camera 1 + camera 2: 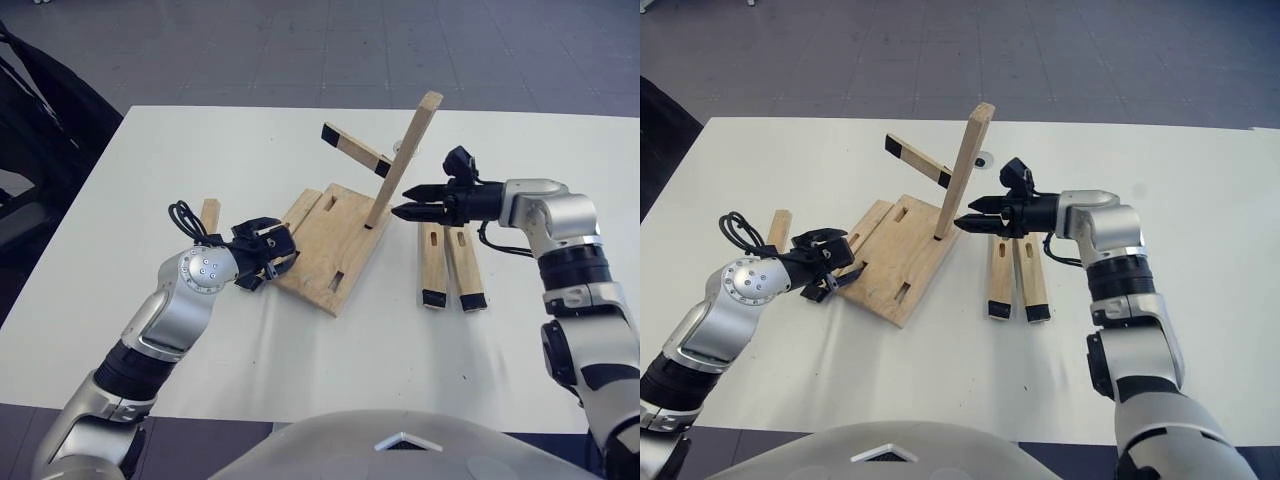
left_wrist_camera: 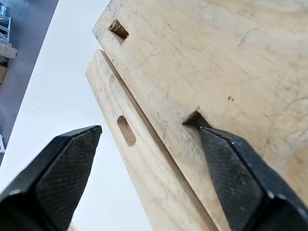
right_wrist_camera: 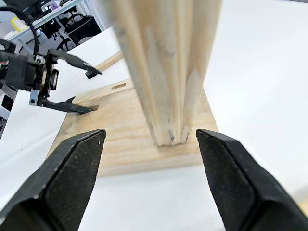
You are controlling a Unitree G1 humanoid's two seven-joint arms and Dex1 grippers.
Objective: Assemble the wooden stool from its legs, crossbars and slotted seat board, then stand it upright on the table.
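We see the upright leg point(image 1: 404, 160) standing in the slotted seat board point(image 1: 330, 255) mid-counter, its long axis near-vertical, straight ahead of our right claw point(image 1: 400, 203), whose jaws stand apart. Our left claw point(image 1: 278, 245), also apart, straddles the board's edge toward the counter's left edge.

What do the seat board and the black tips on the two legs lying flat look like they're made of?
Seat board: pale bare wood, likely a softwood; grain streaks and a matte, unvarnished-looking face. Black tips on the loose legs: matte black coating or caps, maybe paint or rubber; the look leaves it open.
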